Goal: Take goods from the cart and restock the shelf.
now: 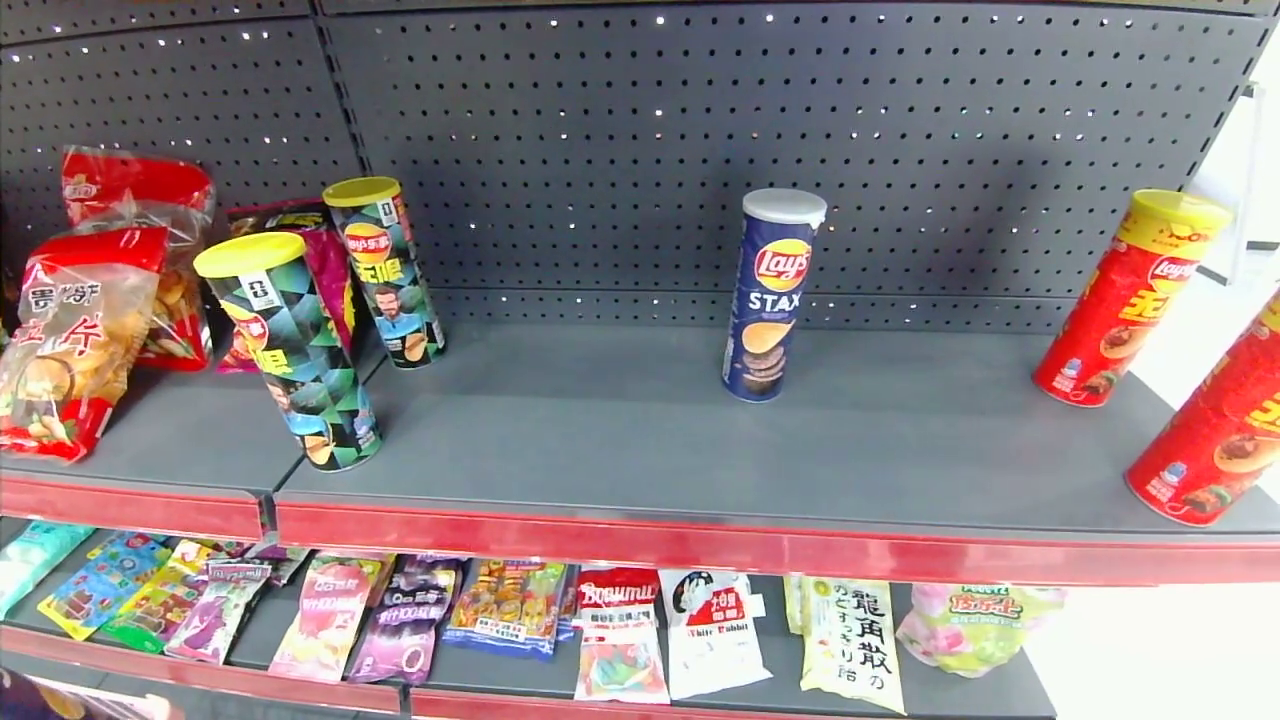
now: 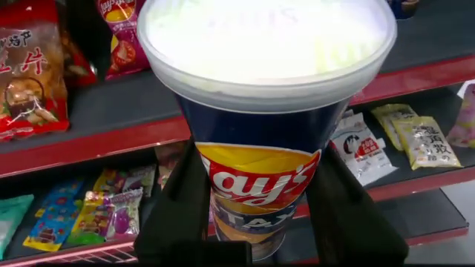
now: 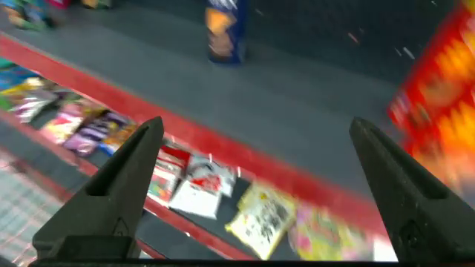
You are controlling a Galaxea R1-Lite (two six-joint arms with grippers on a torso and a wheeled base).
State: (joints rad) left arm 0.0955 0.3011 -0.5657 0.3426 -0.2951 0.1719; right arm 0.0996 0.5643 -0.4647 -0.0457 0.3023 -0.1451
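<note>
The nearest red chip can [image 1: 1215, 420] runs off the head view's right edge. A magenta snack bag [image 1: 330, 265] sits half hidden behind two patterned cans [image 1: 290, 350]. In the right wrist view a red can [image 3: 225, 30] is a smear. The held blue chip can [image 2: 260, 170] loses its lower end between the fingers [image 2: 174, 222] of the left gripper [image 2: 261, 152].

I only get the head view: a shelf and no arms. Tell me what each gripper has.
Observer: The left gripper is shut on a blue chip can with a white lid.
Operator: Now report the right one.
Observer: The right gripper is open and holds nothing.
Operator: Say what it faces.
Observer: Past its fingers lie the shelf's red front edge and the snack packets on the lower shelf.
</note>
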